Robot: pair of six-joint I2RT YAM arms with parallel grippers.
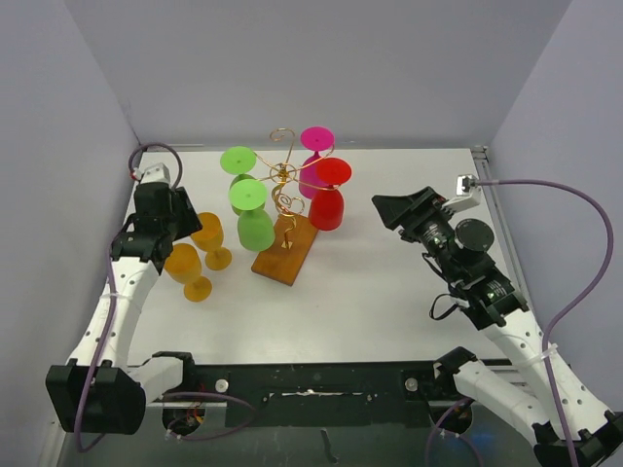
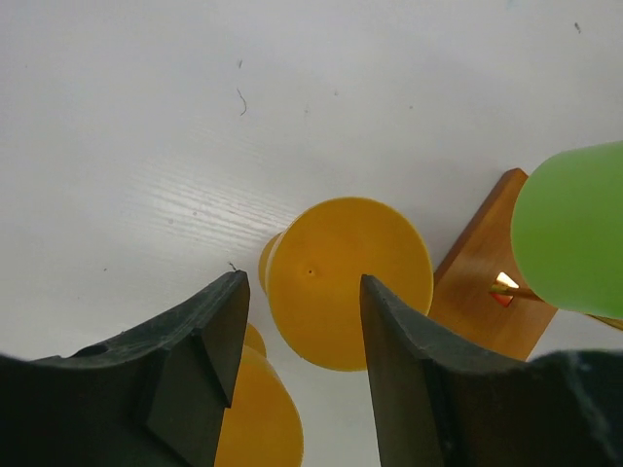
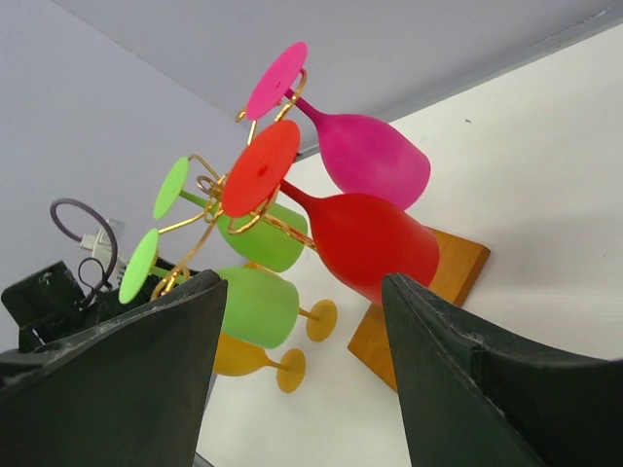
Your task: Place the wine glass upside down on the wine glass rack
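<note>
White table first, bearing everything. At its middle, the wine glass rack: brown wooden base, thin gold wire post, curled arms. Already hung there foot-up and bowl-down: two green glasses, a red glass, a magenta glass. Left of the rack, upright on the table and apart from the base: the task's wine glass, most likely the orange one nearer the rack, with a second orange glass just beside it. Looks opaque, smooth and plastic-like, round-bowled on a slim stem and flat foot; probably light and easy to tip.

Seems to be the reach-and-grasp step, with nothing lifted yet. Left gripper close over that wine glass, fingers apart, clamped on nothing, the orange round framed between them in the wrist view. Right gripper off to the right, aimed at the rack, fingers likewise apart and empty.

Next, in all likelihood: lower the left fingers around bowl or stem without knocking the neighbour, close, lift, turn bowl-down, then slide the stem into a free gold curl to rest the foot on the wire
</note>
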